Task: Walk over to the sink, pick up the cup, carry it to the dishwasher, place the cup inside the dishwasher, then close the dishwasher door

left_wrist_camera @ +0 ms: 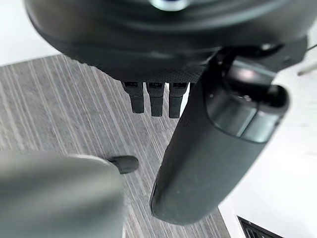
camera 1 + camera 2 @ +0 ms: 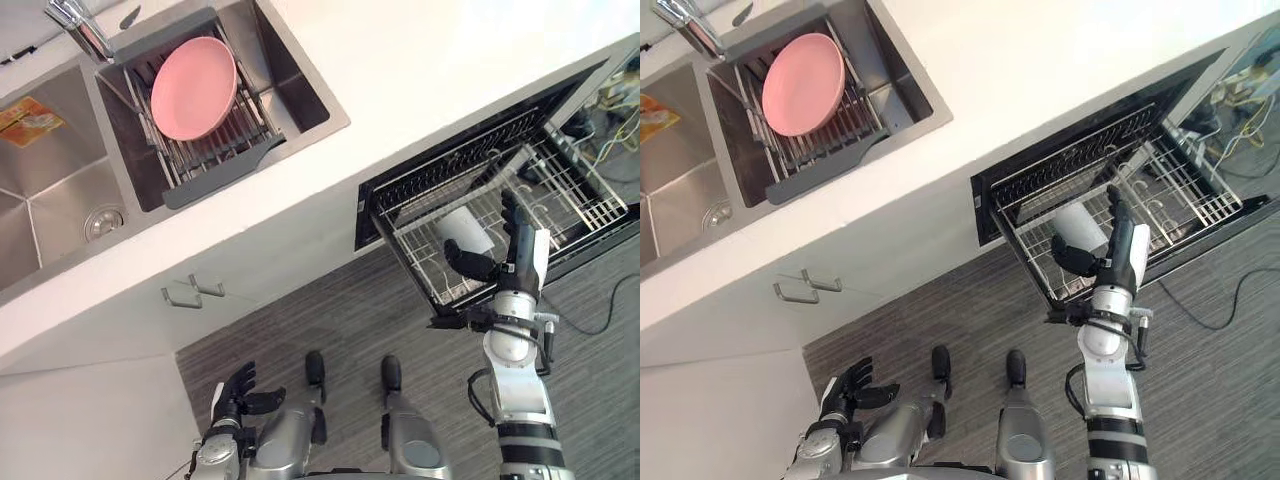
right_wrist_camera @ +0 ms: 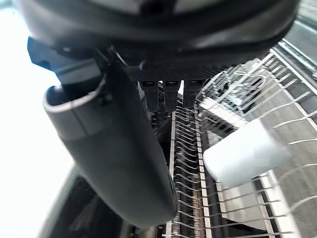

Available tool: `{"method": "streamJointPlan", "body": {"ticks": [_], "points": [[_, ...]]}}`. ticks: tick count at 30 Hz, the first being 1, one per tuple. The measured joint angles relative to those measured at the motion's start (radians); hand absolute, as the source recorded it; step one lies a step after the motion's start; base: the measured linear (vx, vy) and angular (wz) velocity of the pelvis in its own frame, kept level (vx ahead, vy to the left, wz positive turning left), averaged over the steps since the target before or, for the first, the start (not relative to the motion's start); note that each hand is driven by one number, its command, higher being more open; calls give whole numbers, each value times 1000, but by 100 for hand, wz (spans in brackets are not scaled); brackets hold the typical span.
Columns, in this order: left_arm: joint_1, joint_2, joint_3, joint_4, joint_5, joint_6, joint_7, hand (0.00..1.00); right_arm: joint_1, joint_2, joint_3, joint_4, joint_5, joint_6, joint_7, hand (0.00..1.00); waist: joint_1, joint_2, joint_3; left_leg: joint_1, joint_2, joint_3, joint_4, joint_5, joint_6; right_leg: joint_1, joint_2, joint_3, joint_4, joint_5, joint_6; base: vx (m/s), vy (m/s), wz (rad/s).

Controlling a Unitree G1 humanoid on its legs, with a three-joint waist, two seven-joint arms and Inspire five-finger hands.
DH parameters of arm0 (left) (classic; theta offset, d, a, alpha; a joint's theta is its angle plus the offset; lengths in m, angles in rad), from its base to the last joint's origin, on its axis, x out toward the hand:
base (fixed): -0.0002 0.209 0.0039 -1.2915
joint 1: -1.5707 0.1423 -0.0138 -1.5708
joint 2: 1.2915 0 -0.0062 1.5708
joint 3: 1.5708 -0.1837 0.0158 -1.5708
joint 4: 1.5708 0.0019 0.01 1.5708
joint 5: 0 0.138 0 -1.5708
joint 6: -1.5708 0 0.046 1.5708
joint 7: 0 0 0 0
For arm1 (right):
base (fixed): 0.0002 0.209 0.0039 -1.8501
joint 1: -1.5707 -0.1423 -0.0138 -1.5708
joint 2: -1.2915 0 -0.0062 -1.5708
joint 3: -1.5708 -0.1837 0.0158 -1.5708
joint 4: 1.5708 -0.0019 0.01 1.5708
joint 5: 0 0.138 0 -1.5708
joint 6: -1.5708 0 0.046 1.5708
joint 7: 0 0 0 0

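Cup, white, lies on its side on the wires inside the pulled-out rack of the dishwasher, toward the rack's front corner. Right hand stands just beside the cup, over the rack's front part. Its fingers are straight and close together, thumb held out toward the cup, grasping nothing.

Assessment: placement appears complete. The step in hand is to clear the hand and close up. The hand should rise straight off the wires before swinging away, so the thumb does not nudge the cup. A cup on its side may roll, so the closing push should be slow and even, with flat fingers on the rack's front edge.

Right wrist view shows open wire between cup and fingers. In the eye views the thumb overlaps the cup's lower edge, so contact cannot be settled there. The eye views show the left hand, well apart from the rack, fingers relaxed and slightly spread, holding nothing.
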Motion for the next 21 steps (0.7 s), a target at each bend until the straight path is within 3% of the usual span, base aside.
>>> {"method": "streamJointPlan", "body": {"ticks": [11,21], "points": [[48,-4,3,43,24,21,0,90,229,130,72,-98,73,-31,95,90,-1,-23,-148,90,7,2,-25,-17,-18,88,7,-2,-23,-19,-1,4,1,0],[74,-14,10,43,35,28,1,90,318,178,74,-235,88,-39,120,90,1,-32,-207,130,19,-4,-36,-25,-28,121,13,-11,-10,-36,-20,4,-5,2]]}}
